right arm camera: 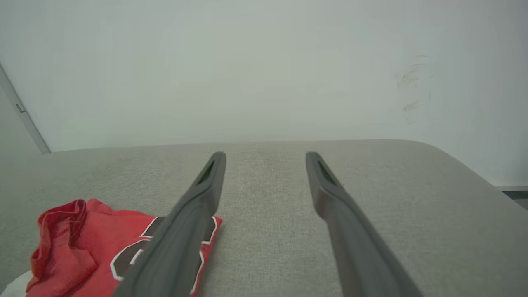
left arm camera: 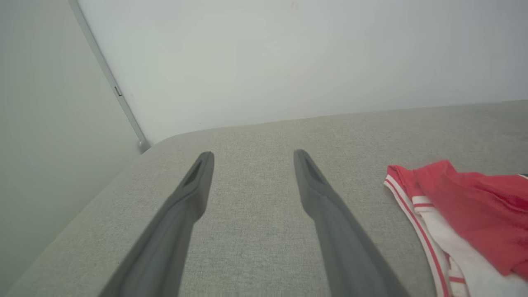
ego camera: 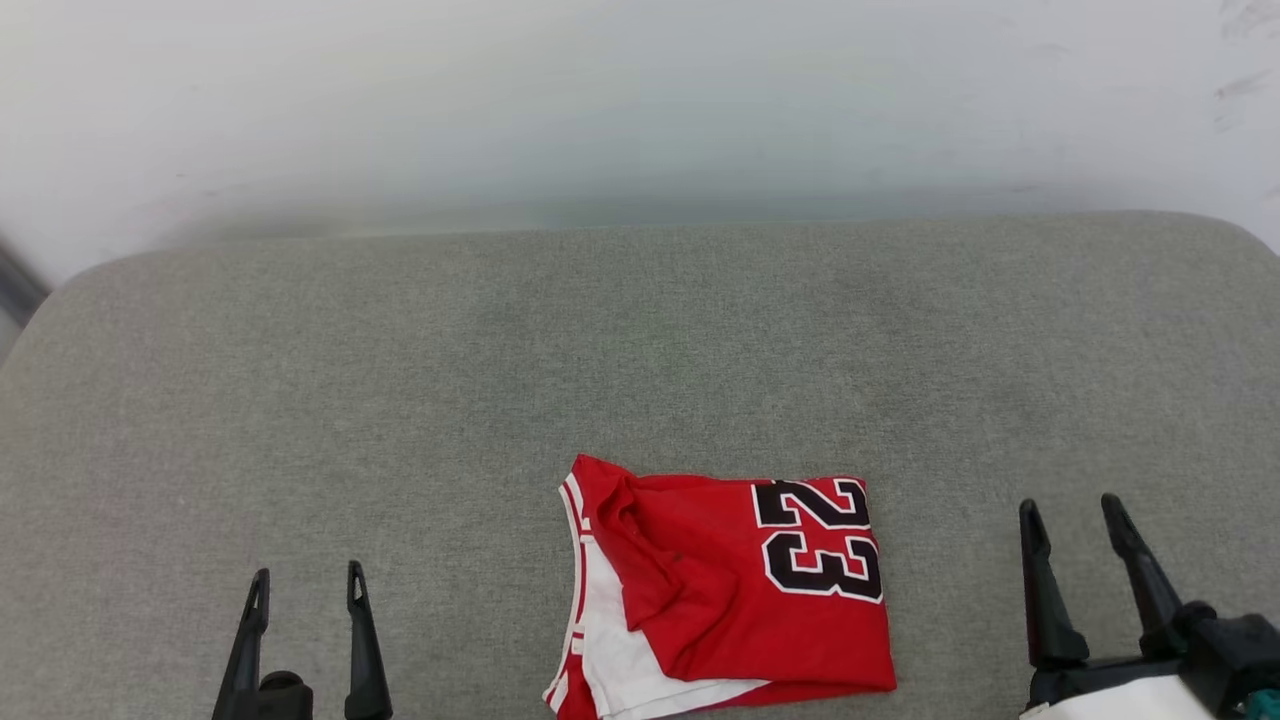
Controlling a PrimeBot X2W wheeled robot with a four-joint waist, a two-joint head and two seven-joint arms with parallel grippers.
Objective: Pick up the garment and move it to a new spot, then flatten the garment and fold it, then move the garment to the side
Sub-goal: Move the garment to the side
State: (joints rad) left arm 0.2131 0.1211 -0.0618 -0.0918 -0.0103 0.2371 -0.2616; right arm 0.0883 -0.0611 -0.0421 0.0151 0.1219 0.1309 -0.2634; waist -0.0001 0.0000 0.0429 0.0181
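The bright red soft-fabric shirt [ego camera: 730,590], printed with a black, white-outlined "23", lies folded into a rough rectangle on the grey woven-fabric padded surface [ego camera: 400,350]. It sits in the near half of the surface, a little right of centre, and its lower edge runs off the bottom of the head view. A white panel edged with red-and-white stripes shows along its left side, and the red layer on top is rumpled at the upper left corner.

The left end effector [ego camera: 307,576] stands well apart from the shirt on its left, and its two long dark fingers are spread with nothing between them. In the left wrist view the same end effector [left arm camera: 253,154] points over bare grey fabric, with the striped edge of the shirt [left arm camera: 466,206] off to the right. The right end effector [ego camera: 1071,505] is near the shirt's right edge, fingers likewise spread and holding nothing. In the right wrist view [right arm camera: 266,154] one finger crosses in front of the numbered corner of the shirt [right arm camera: 82,239]; contact cannot be told.

The far half of the surface lies bare up to its rounded back corners. Behind it rises a plain white wall [ego camera: 640,100] with faint scuff marks [right arm camera: 412,82] at the right, and a grey vertical strip [left arm camera: 107,78] stands at the left corner
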